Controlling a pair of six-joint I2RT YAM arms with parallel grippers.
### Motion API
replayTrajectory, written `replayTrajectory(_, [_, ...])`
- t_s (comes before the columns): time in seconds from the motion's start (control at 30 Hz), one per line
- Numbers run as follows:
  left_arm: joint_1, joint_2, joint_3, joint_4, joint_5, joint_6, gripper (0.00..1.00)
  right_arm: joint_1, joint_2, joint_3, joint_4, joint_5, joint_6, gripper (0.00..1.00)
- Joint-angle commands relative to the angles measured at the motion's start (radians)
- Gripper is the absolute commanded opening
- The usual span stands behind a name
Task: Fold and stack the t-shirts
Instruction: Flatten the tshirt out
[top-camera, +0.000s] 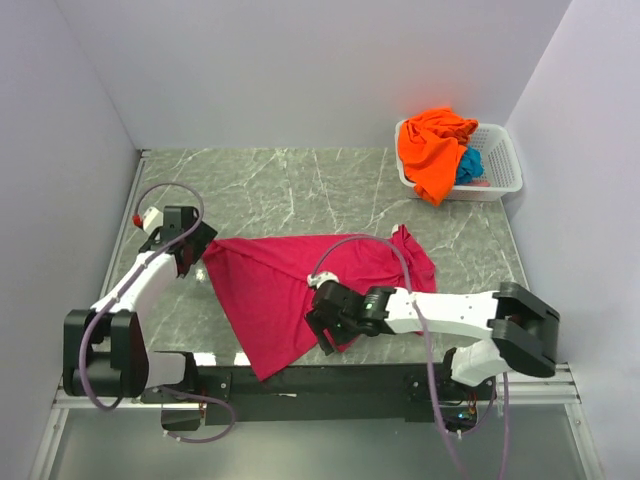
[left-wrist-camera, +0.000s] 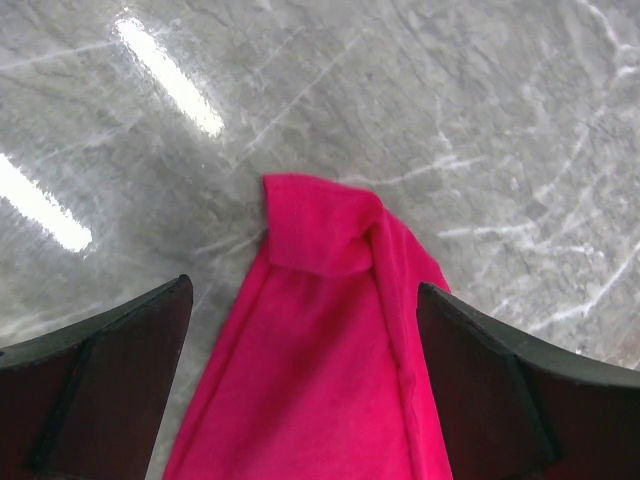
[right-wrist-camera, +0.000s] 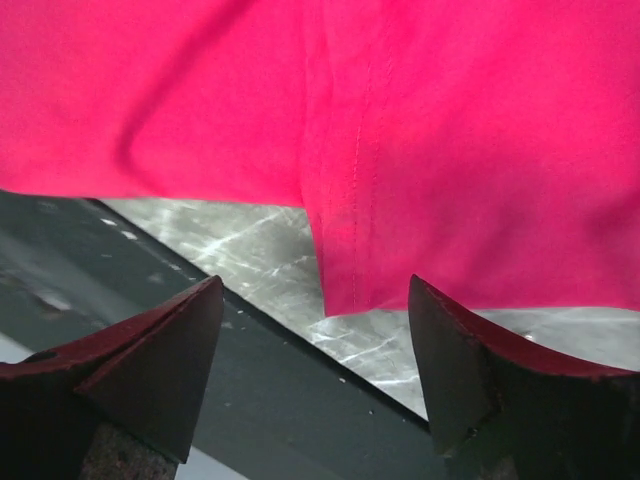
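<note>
1. Nearest to us, the right gripper (right-wrist-camera: 315, 284) hung low over the front part of the pink shirt (top-camera: 283, 288), close to the black rail (top-camera: 340, 378) along the table's near edge. Its fingers (right-wrist-camera: 160, 350) were spread wide and held nothing. In the wrist view, a stitched seam and the shirt's lower edge lay just beyond the fingertips, with bare table showing under the edge. We could not tell whether the fingers touched the cloth.
2. The pink shirt lay spread out but uneven on the grey marble table (top-camera: 290, 190), in the middle of the near half. One pointed corner reached to the front edge. The cloth was creased, and its right side was bunched up into a small rumpled peak.
3. At the shirt's left corner sat the left gripper (left-wrist-camera: 305, 290), also fully spread and holding nothing. The corner of the cloth, folded over with a hem running down it, lay on the table between the two fingers (left-wrist-camera: 110, 370), apart from both.
4. Farthest away, in the right back corner of the table, stood a white basket (top-camera: 503, 172). An orange shirt (top-camera: 432, 150) was heaped in it and spilled over its front rim. A teal shirt (top-camera: 469, 165) was tucked beside the orange one, inside the basket.
</note>
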Motion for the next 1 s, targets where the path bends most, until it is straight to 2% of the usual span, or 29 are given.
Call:
replayTrajectory(0.0, [0.046, 0.050, -0.005, 0.088, 0.090, 0.030, 0.99, 0.029, 0.057, 0.036, -0.005, 0.026, 0.022, 0.78])
replayTrajectory(0.03, [0.087, 0.061, -0.005, 0.092, 0.101, 0.031, 0.99, 0.033, 0.076, 0.039, -0.012, 0.034, 0.026, 0.78])
replayTrajectory(0.17, [0.116, 0.120, -0.011, 0.137, 0.143, 0.044, 0.99, 0.035, 0.120, 0.035, -0.035, 0.063, 0.028, 0.74])
replayTrajectory(0.4, [0.131, 0.223, 0.021, 0.192, 0.156, 0.048, 0.98, 0.032, 0.205, 0.036, -0.037, 0.095, 0.059, 0.56])
replayTrajectory(0.43, [0.135, 0.248, 0.036, 0.192, 0.166, 0.048, 0.94, 0.029, 0.213, 0.041, -0.043, 0.113, 0.063, 0.51])
replayTrajectory(0.47, [0.135, 0.260, 0.042, 0.190, 0.166, 0.048, 0.92, 0.029, 0.219, 0.045, -0.051, 0.120, 0.065, 0.41])
replayTrajectory(0.5, [0.135, 0.272, 0.047, 0.190, 0.163, 0.045, 0.90, 0.027, 0.227, 0.052, -0.069, 0.132, 0.074, 0.36])
replayTrajectory(0.53, [0.133, 0.297, 0.056, 0.189, 0.155, 0.044, 0.85, 0.026, 0.227, 0.055, -0.078, 0.153, 0.075, 0.26])
replayTrajectory(0.6, [0.133, 0.324, 0.065, 0.187, 0.149, 0.044, 0.81, 0.019, 0.212, 0.059, -0.095, 0.164, 0.075, 0.21])
replayTrajectory(0.63, [0.133, 0.347, 0.072, 0.192, 0.147, 0.042, 0.76, 0.018, 0.201, 0.062, -0.098, 0.181, 0.075, 0.21])
replayTrajectory(0.7, [0.133, 0.372, 0.078, 0.198, 0.163, 0.047, 0.66, 0.016, 0.164, 0.065, -0.117, 0.199, 0.079, 0.13])
replayTrajectory(0.73, [0.135, 0.393, 0.081, 0.207, 0.176, 0.054, 0.55, 0.012, 0.152, 0.073, -0.124, 0.212, 0.079, 0.10])
replayTrajectory(0.8, [0.133, 0.416, 0.087, 0.207, 0.205, 0.057, 0.39, 0.001, 0.114, 0.084, -0.153, 0.264, 0.094, 0.04])
replayTrajectory(0.83, [0.133, 0.430, 0.087, 0.209, 0.216, 0.059, 0.17, -0.007, 0.103, 0.094, -0.163, 0.279, 0.097, 0.03])
replayTrajectory(0.87, [0.133, 0.432, 0.085, 0.219, 0.224, 0.059, 0.03, -0.029, 0.091, 0.099, -0.170, 0.310, 0.098, 0.02])
replayTrajectory(0.97, [0.133, 0.424, 0.063, 0.258, 0.259, 0.068, 0.01, -0.097, 0.023, 0.119, -0.178, 0.342, 0.108, 0.00])
